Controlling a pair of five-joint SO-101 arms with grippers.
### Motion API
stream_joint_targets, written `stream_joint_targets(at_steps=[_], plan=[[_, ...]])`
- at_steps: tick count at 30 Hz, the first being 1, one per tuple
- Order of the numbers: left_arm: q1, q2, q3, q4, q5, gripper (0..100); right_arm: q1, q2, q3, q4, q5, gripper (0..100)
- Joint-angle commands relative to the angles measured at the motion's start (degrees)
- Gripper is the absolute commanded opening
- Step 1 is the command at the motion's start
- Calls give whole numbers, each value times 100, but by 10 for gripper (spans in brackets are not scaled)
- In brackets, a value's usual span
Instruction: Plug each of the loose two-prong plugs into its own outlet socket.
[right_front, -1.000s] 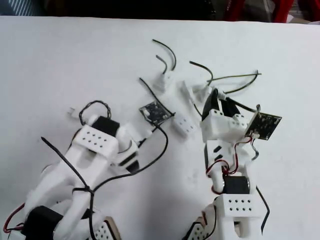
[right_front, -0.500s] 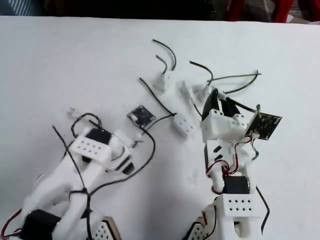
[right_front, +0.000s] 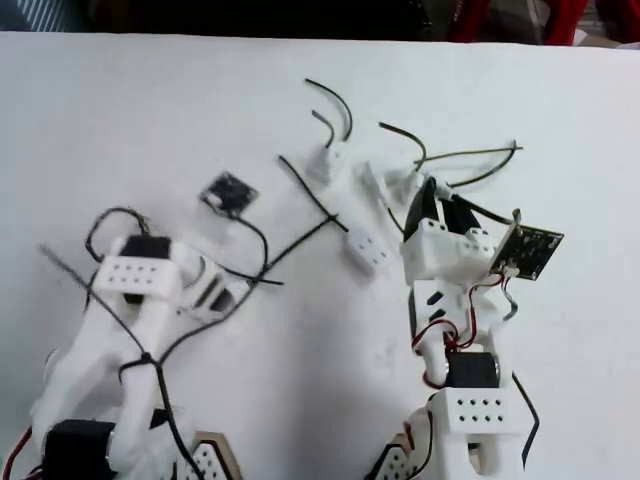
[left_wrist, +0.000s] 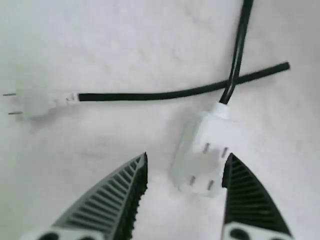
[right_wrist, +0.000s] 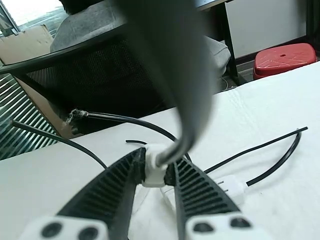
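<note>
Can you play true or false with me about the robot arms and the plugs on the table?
1. The right gripper pinches a white piece on a black cord. True.
2. The left gripper is shut tight. False: its fingers stand apart.
3. A loose plug with two prongs lies on the table. True.
4. The table is red. False: it is white.
</note>
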Motion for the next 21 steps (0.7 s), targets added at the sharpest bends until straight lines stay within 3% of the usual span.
stream_joint_targets(at_steps=[1,6,12,21], plan=[[-224,-136,-554,70,-53,249,57,-75,-176,-84,18,17],[-224,-163,-686,360,-114,249,40,-75,-176,-84,18,17],[338,-127,-545,932,-642,249,40,-75,-176,-84,26,17],[347,-127,589,-624,-651,245,40,-75,-176,-84,26,17]])
